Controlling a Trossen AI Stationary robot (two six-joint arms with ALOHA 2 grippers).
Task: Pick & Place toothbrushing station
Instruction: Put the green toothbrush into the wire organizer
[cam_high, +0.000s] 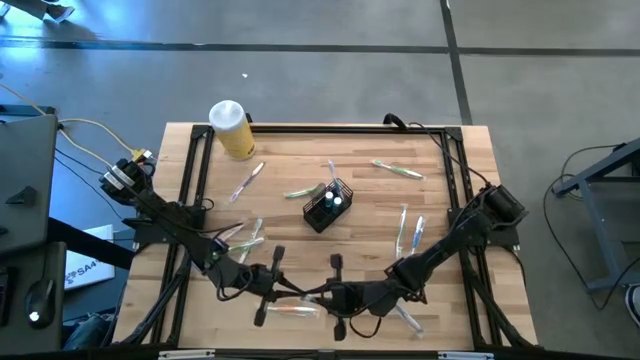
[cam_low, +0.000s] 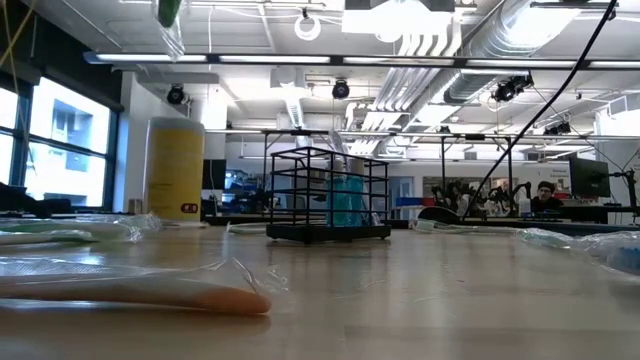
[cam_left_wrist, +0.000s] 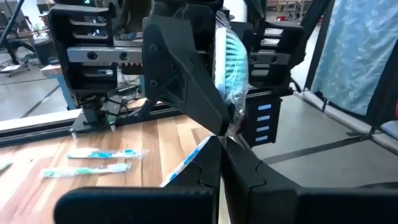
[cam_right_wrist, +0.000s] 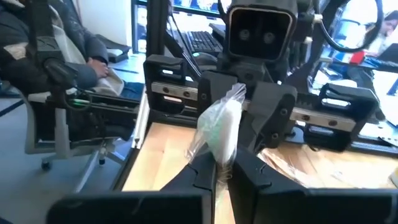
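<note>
The caddy (cam_high: 327, 204) stands near the middle of the table (cam_high: 460, 170), with a yellow jar (cam_high: 232, 129) well apart toward the far left corner and wrapped toothbrushes (cam_high: 398, 170) scattered around. At the near edge the two arms meet: the left gripper (cam_left_wrist: 219, 146) is pressed together on a wrapped blue toothbrush (cam_left_wrist: 231, 59). The right gripper (cam_right_wrist: 222, 167) pinches a wrapped brush (cam_right_wrist: 221, 127) too.

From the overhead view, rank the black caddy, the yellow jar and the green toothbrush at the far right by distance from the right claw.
Right claw, near edge:
1. Black caddy, table centre.
2. Green toothbrush, far right.
3. Yellow jar, far left corner.
</note>
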